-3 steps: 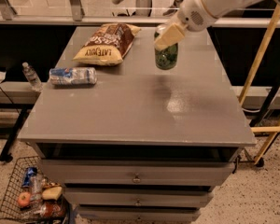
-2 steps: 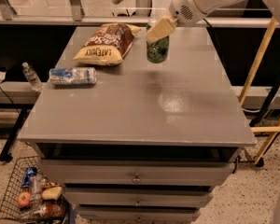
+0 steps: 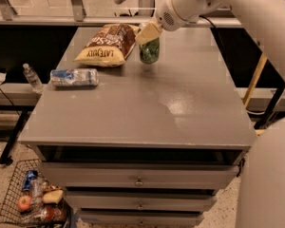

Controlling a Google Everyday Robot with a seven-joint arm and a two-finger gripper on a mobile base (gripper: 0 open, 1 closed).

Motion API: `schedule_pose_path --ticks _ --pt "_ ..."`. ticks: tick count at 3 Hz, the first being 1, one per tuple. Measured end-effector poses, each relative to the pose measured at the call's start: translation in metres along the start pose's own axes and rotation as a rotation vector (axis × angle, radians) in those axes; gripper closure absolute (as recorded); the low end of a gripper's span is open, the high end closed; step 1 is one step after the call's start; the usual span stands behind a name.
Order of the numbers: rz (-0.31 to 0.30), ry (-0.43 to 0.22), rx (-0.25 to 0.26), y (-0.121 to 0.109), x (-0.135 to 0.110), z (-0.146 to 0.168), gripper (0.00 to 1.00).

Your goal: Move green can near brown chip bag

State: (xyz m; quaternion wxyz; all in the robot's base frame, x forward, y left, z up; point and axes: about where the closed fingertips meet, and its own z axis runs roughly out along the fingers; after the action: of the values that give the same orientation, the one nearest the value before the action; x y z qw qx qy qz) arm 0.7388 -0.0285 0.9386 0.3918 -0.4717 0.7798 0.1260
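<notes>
Your claw [image 3: 149, 34] is gripping the upright green can [image 3: 149, 52] from above, the brown chip bag [image 3: 107, 44] lying just beside it, leftward in camera view

Light is cast from above onto the grey flat-topped table [image 3: 109, 122], where a pale glare patch is seen (right of centre). The small green aluminium can [image 3: 149, 55], near the far edge, is seemingly shaded by the two-finger gripper [image 3: 149, 36] clamped on it; the drawer recess [image 3: 133, 155] is left dark.
</notes>
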Motion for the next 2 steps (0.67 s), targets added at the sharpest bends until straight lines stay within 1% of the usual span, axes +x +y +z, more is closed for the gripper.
schedule_pose_path --ticks 1,2 --pt "0.031 0.01 0.004 -0.013 0.009 0.022 1.0" --pt "0.04 -0.028 -0.001 -0.022 -0.004 0.039 1.0"
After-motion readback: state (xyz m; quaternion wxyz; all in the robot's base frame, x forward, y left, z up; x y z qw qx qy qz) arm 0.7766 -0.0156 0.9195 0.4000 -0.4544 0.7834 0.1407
